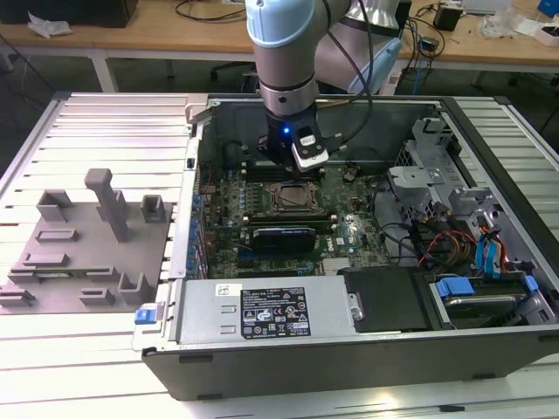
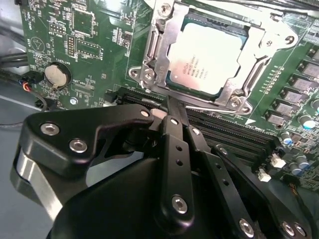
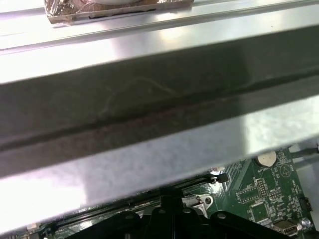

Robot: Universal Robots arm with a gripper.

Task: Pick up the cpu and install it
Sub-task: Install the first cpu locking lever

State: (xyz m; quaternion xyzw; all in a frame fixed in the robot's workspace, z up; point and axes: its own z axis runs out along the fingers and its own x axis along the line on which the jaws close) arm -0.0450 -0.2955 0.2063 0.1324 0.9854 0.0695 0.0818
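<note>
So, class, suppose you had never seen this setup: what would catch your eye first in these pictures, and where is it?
First, the pale blue-grey robot arm reaching down into the open computer case in the exterior view. Next, in the second wrist view, the silver-topped cpu sitting in its socket frame on the green motherboard, just beyond the black gripper. A grey fixture lies at the exterior view's left.

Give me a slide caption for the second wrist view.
The cpu sits in its motherboard socket, with the pincer poised just beside the socket frame.
</note>
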